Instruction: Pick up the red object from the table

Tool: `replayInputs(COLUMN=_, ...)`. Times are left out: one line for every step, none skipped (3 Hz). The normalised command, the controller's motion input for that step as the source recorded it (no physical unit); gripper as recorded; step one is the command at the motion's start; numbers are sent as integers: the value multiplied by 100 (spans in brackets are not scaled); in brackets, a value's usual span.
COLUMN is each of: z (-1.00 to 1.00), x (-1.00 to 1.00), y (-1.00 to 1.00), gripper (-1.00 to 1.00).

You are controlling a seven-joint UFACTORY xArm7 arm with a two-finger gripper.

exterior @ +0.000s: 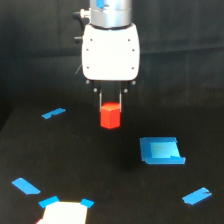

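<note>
The red object [110,116] is a small bright red-orange faceted block near the middle of the exterior view. My gripper [110,103] hangs straight down from its white body [110,50], and its two dark fingers close on the block's top from both sides. The block's lower half shows below the fingertips. Whether it rests on the black table [75,165] or hangs just above it, I cannot tell.
A blue square patch [161,151] lies to the exterior view's right of the block. Blue tape strips sit at the left [53,113], lower left [25,186] and lower right [197,196]. A white sheet with blue tape corners [65,211] lies at the bottom edge.
</note>
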Motion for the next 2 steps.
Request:
replayInputs(z=-22, x=-28, y=32, gripper=-100)
replayInputs(z=23, x=4, y=-23, gripper=-100)
